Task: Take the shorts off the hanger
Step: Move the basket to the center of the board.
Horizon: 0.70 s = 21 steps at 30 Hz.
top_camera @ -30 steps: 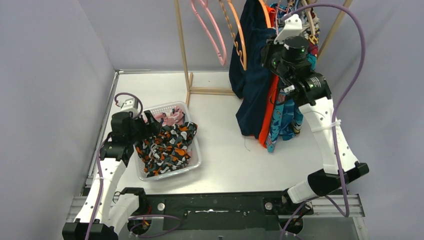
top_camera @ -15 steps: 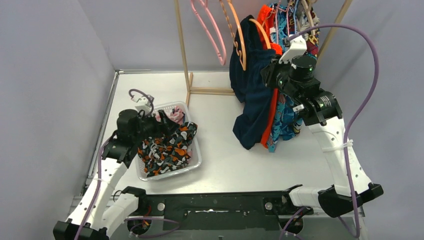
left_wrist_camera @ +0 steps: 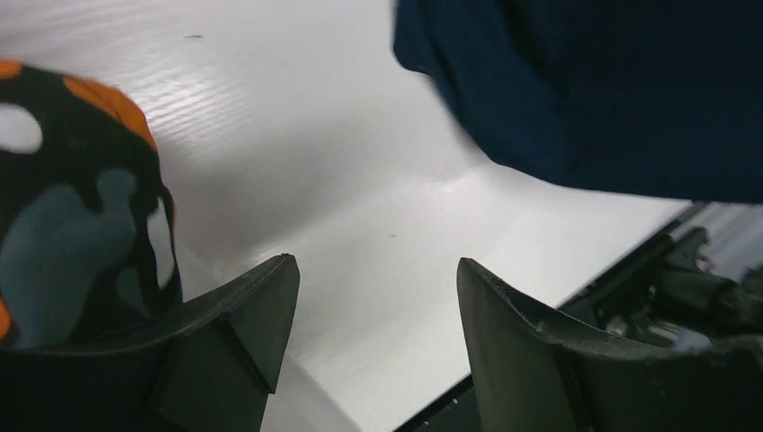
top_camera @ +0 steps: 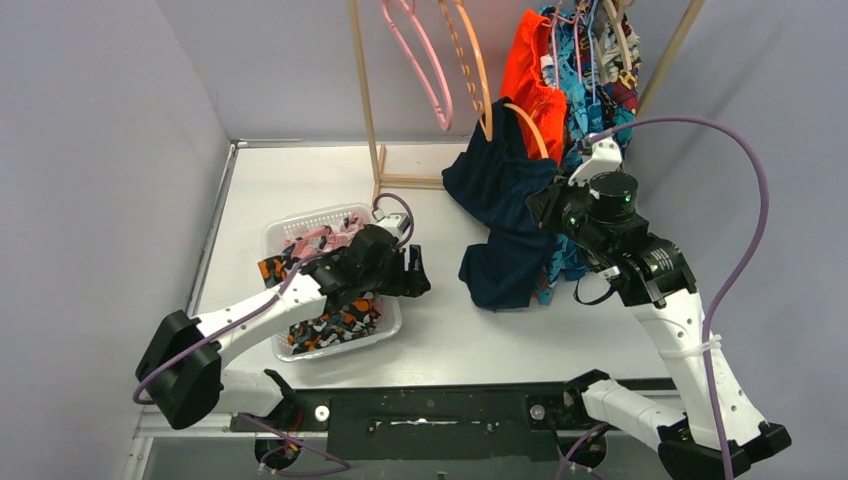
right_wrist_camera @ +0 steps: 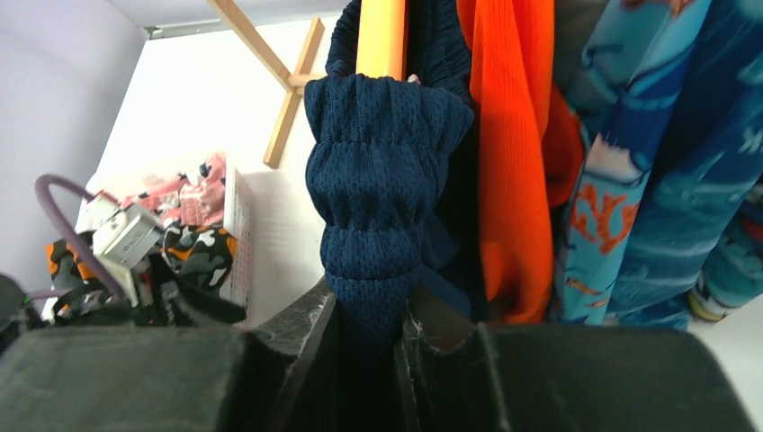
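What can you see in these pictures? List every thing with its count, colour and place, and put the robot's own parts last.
navy shorts: one, dark blue, half off the orange hanger
orange-red shorts: one, hanging on the rack
teal-blue patterned shorts: at least one, right of the orange-red pair
black printed shorts: one, black, orange and white, in the basket
pink shorts: one, far end of the basket
basket: one, pale plastic, left on the table
pink hanger: one, empty, on the rack
wooden rack: one, far side of the table
table: one, white
left hand: open, empty, beside the basket
right hand: shut on the navy waistband
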Motion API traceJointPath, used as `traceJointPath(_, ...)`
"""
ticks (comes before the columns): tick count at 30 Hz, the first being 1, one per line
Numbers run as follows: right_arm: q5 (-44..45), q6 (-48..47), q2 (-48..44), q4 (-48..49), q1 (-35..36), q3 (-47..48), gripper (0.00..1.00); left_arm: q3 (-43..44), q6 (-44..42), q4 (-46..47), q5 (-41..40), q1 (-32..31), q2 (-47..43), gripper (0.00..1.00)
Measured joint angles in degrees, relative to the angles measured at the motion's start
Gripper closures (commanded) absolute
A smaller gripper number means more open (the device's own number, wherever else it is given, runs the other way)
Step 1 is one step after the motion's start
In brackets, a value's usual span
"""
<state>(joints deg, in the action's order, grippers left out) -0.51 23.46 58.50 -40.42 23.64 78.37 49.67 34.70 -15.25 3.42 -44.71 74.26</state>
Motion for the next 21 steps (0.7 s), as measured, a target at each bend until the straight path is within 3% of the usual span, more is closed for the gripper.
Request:
traceJointPath(5, -1.9, 2.5, -3.0, -0.4, 0.1, -4.9, 1.0, 0.2, 2.6, -2.8, -6.6, 0.1, 2.1, 0.36)
traceJointPath(10, -4.9, 3.7, -7.2, 0.0, 0.1, -9.4, 1.0, -2.4, 2.7, -6.4, -9.7, 4.2, -2.3, 0.35)
traceJointPath(16, -10.8, 3.4, -11.3, 0.0, 0.1, -12.3, 1.0, -5.6, 0.8, -10.1, -7.2, 15.0, -10.0, 0.35)
traceJointPath(21, -14.0, 2.7, -12.3, -2.3, 0.5, -13.4, 1.0, -4.5, -0.9, -9.9, 0.7, 16.0, -12.5, 0.35)
